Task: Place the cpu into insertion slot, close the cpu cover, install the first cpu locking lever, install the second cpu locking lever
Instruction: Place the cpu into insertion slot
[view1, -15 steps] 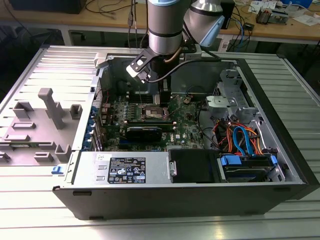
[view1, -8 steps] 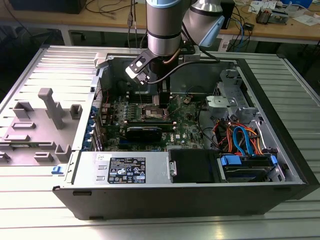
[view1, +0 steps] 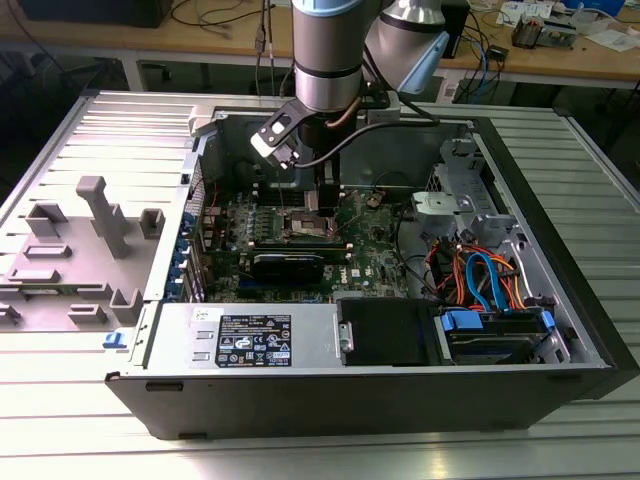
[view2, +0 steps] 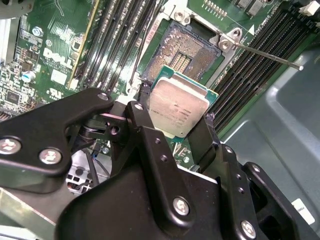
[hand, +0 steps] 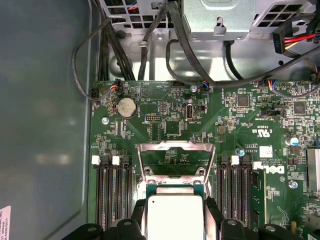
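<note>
Gripper (view2: 176, 111) closed partway on the cpu (view2: 181, 100): the two black fingers (view2: 142, 107) press on opposite edges of the chip, and the jaws stand only as wide as the chip. In the exterior view the gripper (view1: 315, 205) hangs at upper centre of the frame, down inside the open computer case (view1: 330, 400) over the green motherboard (view1: 375, 250). The cpu sits between the fingertips, flat, with its dull metal top facing away from the board. It is near-square with no clear long axis, and its edges run parallel to the memory slots (hand: 112, 195) on either side. In the second wrist view it overlaps the near rim of the insertion slot (view2: 185, 47), whose dark contact field lies bare; whether chip and slot touch, I cannot tell. The cpu cover (hand: 176, 145) is swung up open on the far side of the chip in the first wrist view. One locking lever (view2: 270, 56) sticks out free from a corner of the slot. Exterior view, left to right: grey plastic fixture (view1: 95, 215) on the slatted table (view1: 60, 400), case in the middle, blue and orange cables (view1: 480, 275) at right.
</note>
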